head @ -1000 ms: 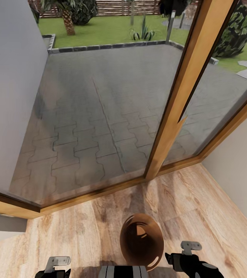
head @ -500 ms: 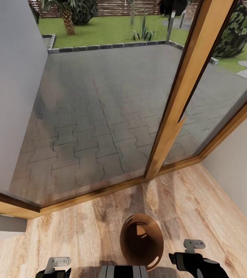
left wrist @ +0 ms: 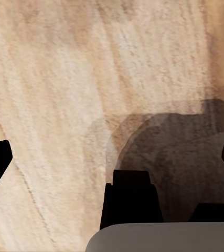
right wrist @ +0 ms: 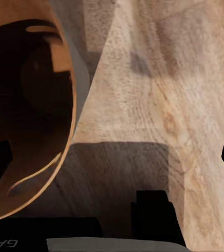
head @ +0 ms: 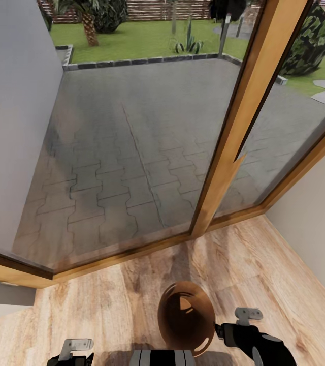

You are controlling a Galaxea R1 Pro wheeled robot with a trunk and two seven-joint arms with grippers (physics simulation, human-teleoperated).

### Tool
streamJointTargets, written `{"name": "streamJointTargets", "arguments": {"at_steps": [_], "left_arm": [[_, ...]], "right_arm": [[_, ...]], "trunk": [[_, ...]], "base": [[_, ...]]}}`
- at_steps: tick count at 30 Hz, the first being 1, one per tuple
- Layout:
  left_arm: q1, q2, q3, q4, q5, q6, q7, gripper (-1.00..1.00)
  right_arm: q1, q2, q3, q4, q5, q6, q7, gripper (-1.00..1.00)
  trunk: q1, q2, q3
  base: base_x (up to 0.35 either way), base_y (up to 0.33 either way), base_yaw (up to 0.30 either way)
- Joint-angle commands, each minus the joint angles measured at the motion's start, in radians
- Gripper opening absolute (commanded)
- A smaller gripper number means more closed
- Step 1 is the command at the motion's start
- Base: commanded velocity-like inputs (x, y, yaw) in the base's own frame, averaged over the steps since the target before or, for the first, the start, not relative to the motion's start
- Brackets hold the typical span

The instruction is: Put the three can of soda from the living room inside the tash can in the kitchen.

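The tash can (head: 186,317), a round brown bin with a copper-brown inside, stands on the light wood floor just ahead of my trunk. In the right wrist view its rim and dark interior (right wrist: 30,105) lie beside the right gripper (right wrist: 112,157), which is open and holds nothing. From the head view, that right gripper (head: 222,333) sits close against the bin's right side. My left gripper (left wrist: 112,157) is open over bare floor, and its arm (head: 73,352) hangs low to the left of the bin. The soda cans are out of view; the bin's dark inside shows none that I can make out.
Wood-framed glass doors (head: 233,142) stand right behind the bin, with a paved patio and lawn beyond. A pale wall (head: 315,213) closes in on the right and another wall (head: 10,127) on the left. Wood floor (head: 106,310) stretches left of the bin.
My right gripper has shifted a little to the left, closer to the bin's rim. The left arm, the bin and the camera have stayed put.
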Motion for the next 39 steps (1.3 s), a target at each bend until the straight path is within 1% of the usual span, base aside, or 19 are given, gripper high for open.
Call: {"name": "streamJointTargets", "arguments": {"at_steps": [1,11,17,25,30,33,35,38,39], "left_arm": [[0.000,0.000,0.000,0.000,0.000,0.000,0.000,1.00],[0.000,0.000,0.000,-0.001,0.000,0.000,0.000,1.00],[0.000,0.000,0.000,-0.001,0.000,0.000,0.000,1.00],[0.000,0.000,0.000,0.000,0.000,0.000,0.000,1.00],[0.000,0.000,0.000,0.000,0.000,0.000,0.000,1.00],[0.000,0.000,0.000,0.000,0.000,0.000,0.000,1.00],[0.000,0.000,0.000,0.000,0.000,0.000,0.000,1.00],[0.000,0.000,0.000,0.000,0.000,0.000,0.000,1.00],[0.000,0.000,0.000,0.000,0.000,0.000,0.000,1.00]], "right_arm": [[-0.009,0.003,0.000,0.001,0.000,0.002,-0.001,1.00],[-0.070,0.005,0.000,0.013,-0.005,0.005,0.000,1.00],[-0.106,0.004,0.000,0.041,-0.004,0.005,-0.005,1.00],[-0.180,0.003,-0.001,0.165,-0.001,-0.012,-0.006,1.00],[-0.196,0.003,-0.001,0.194,0.000,-0.020,-0.006,1.00],[-0.205,0.003,-0.001,0.251,-0.003,-0.073,-0.006,1.00],[-0.219,0.004,-0.001,0.296,-0.004,-0.093,-0.006,1.00],[-0.252,0.004,-0.001,0.413,-0.002,-0.147,-0.006,1.00],[-0.269,0.006,-0.001,0.472,-0.001,-0.188,-0.006,1.00]], "trunk": [[0.000,0.000,0.000],[0.000,0.000,0.000],[0.000,0.000,0.000],[0.000,0.000,0.000],[0.000,0.000,0.000],[0.000,0.000,0.000],[0.000,0.000,0.000],[0.000,0.000,0.000],[0.000,0.000,0.000]], "base": [[0.000,0.000,0.000],[0.000,0.000,0.000],[0.000,0.000,0.000],[0.000,0.000,0.000],[0.000,0.000,0.000],[0.000,0.000,0.000],[0.000,0.000,0.000],[0.000,0.000,0.000],[0.000,0.000,0.000]]}}
